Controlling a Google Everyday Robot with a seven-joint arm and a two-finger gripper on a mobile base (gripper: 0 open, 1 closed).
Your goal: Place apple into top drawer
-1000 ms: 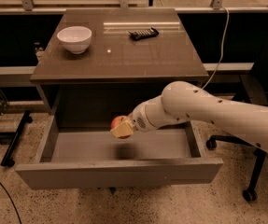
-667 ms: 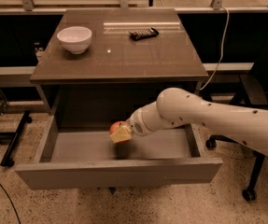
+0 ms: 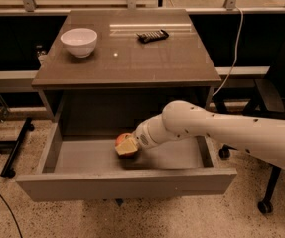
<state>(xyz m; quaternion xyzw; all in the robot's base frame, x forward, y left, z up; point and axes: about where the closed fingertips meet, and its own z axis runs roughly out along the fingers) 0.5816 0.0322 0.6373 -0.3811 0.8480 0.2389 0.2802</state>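
Over the last second the arm (image 3: pixel 216 128) has been sinking, carrying the apple (image 3: pixel 122 139) from the upper part of the open top drawer (image 3: pixel 127 183) down toward its grey floor, and it is now low in the middle of the drawer, just above the bottom or perhaps already touching it; which of the two I cannot tell. That is bringing the task close to its end: judging from this, only the rest of the release and the withdrawal are remaining. The jaws are reaching in from the right side of the drawer and are opening to let go of the apple, one pale finger (image 3: pixel 130 147) lying across its near side while red skin is showing above and to the left of it. So the apple is sitting between the jaws, inside the drawer walls and well behind the front panel. On the desk (image 3: pixel 132 63) above, the white bowl (image 3: pixel 79 41) and a dark remote-like object (image 3: pixel 152 35) are sitting apart from all this.
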